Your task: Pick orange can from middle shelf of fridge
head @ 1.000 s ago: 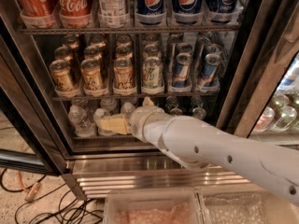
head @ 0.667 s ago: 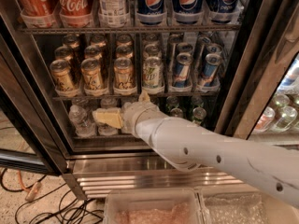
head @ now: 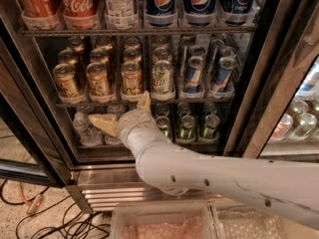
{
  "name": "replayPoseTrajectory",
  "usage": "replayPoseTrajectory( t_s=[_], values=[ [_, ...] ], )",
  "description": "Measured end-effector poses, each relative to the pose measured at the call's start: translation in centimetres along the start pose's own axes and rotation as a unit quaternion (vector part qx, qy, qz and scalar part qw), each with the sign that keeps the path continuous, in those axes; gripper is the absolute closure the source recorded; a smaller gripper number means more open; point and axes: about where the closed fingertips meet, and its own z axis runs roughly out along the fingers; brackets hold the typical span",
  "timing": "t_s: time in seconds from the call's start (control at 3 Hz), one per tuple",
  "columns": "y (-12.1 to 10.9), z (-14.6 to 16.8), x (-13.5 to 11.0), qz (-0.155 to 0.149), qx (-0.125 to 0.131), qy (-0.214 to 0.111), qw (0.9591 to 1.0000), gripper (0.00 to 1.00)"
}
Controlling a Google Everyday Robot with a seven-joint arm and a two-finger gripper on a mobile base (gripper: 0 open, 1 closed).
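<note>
Several orange cans stand in rows on the left of the middle shelf [head: 209,99] of the fridge [head: 249,108]; the front three are at left [head: 67,80], middle [head: 98,78] and right [head: 132,78]. My gripper [head: 118,107] is open and empty, just below the shelf's front rail. One tan finger [head: 144,100] points up at the base of the right front orange can. The other finger [head: 102,124] points left, in front of the water bottles. My white arm [head: 199,176] reaches in from the lower right.
A green-and-white can [head: 163,78] and slim blue-and-silver cans [head: 194,73] stand right of the orange ones. Cola and Pepsi cans [head: 160,1] fill the rack above, water bottles [head: 85,129] and green cans [head: 187,127] the rack below. Cables [head: 45,223] lie on the floor; a tray [head: 159,223] sits at the bottom edge.
My gripper has risen from in front of the bottom rack toward the middle shelf's rail.
</note>
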Motion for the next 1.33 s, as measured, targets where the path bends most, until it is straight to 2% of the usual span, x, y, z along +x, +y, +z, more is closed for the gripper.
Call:
replayPoseTrajectory(
  t_s=[0.33,0.67,1.0,1.33],
  values=[
    [1.0,0.1,0.2,-0.014,0.031,-0.026,0.9991,0.0],
    [0.0,-0.3,-0.2,-0.014,0.078,-0.053,0.9954,0.0],
    [-1.0,-0.3,-0.7,-0.003,0.102,-0.074,0.9921,0.0],
    [-1.0,-0.3,-0.7,-0.003,0.102,-0.074,0.9921,0.0]
  ],
)
